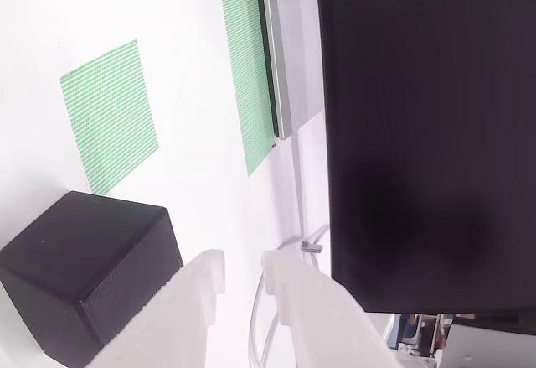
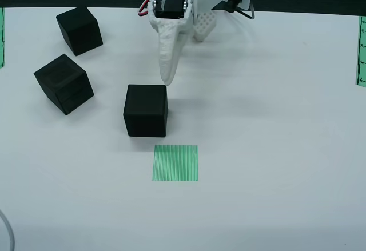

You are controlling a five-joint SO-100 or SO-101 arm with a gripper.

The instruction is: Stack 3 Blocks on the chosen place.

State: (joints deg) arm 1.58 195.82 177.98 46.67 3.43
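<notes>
Gripper: the gripper hung with its white fingers parted and nothing between them, just beside the nearest block, probably lining up a grasp.
Blocks: 3 cubes sat on the white table; 2 others lay well apart.
Chosen place: the striped green patch was bare, just beyond the nearest block, so 0 stacked.

Three matte black cubes rest apart — nearest block sits just above the bare striped green patch; second block and third block lie farther left.
</notes>
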